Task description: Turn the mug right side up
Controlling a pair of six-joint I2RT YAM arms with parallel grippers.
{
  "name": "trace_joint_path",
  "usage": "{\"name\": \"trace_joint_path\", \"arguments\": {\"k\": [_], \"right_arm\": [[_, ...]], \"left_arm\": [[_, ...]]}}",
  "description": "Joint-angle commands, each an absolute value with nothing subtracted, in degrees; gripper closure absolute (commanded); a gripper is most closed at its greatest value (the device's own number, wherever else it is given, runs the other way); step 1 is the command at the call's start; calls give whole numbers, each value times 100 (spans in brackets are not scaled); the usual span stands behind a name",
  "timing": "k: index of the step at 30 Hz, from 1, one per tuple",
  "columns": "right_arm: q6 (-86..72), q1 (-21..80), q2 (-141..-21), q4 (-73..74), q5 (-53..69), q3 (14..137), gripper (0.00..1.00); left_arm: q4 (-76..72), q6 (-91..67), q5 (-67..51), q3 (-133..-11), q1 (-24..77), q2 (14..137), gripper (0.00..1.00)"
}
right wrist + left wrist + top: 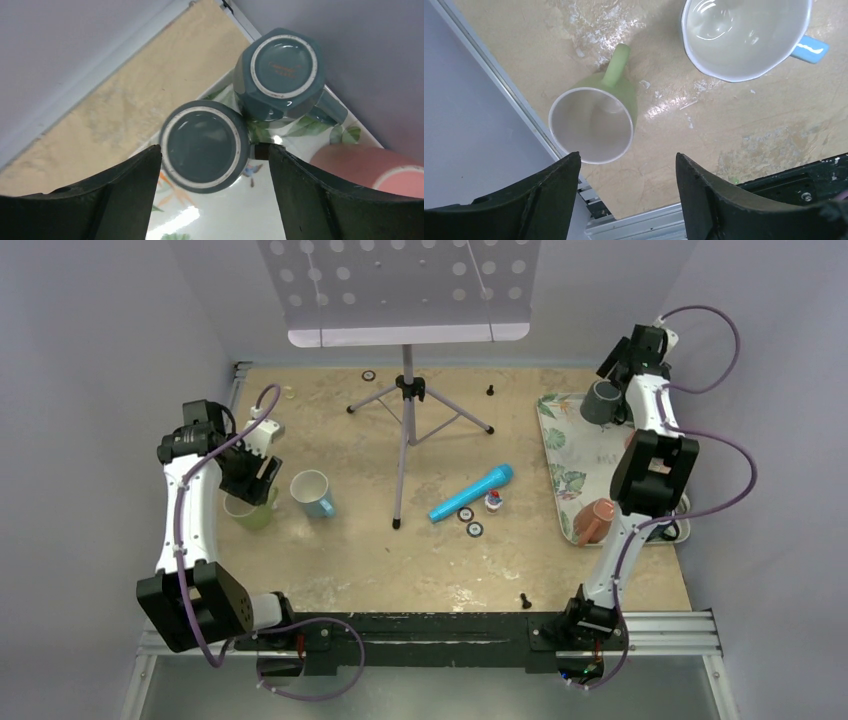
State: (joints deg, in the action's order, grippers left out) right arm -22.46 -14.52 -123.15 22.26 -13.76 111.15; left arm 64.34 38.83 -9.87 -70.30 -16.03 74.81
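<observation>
Two dark teal mugs stand upside down on the floral tray (pixel 210 215), bases up: a round one (pixel 204 146) and a faceted one (pixel 280 70) just to the right of it. My right gripper (pixel 215 150) is open above the round mug, whose base shows between the fingertips without touching them. From above, one teal mug (pixel 603 402) shows beside the right gripper (pixel 622 370). At the left, a green mug (pixel 591 125) stands upright, mouth up. My left gripper (pixel 626 162) hangs open just above it with nothing between its fingers.
A white mug with a blue handle (pixel 744 35) stands upright right of the green one. A pink mug (pixel 595 520) lies on the tray's (pixel 560 455) near end. A music stand's tripod (pixel 405 400), a blue microphone (pixel 472 492) and small round items occupy the middle. The table's left rail (pixel 499 75) runs close to the green mug.
</observation>
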Motion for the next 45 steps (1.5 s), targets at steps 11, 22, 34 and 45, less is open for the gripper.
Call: {"name": "trace_joint_path", "arguments": {"k": [11, 22, 34, 45], "right_arm": [[-721, -1415, -13551, 2957, -960, 12627, 29], [-800, -933, -12970, 2824, -24, 11461, 39], [-840, -703, -11259, 2425, 14, 10008, 28], [-880, -488, -11035, 2147, -1432, 8411, 30]], "left_arm": [[6840, 3568, -1399, -7438, -1527, 7064, 26], [6841, 3584, -1421, -7407, -1524, 6832, 25], [6734, 3822, -1505, -7145, -1528, 6701, 25], [6742, 4019, -1887, -7107, -1525, 6515, 25]]}}
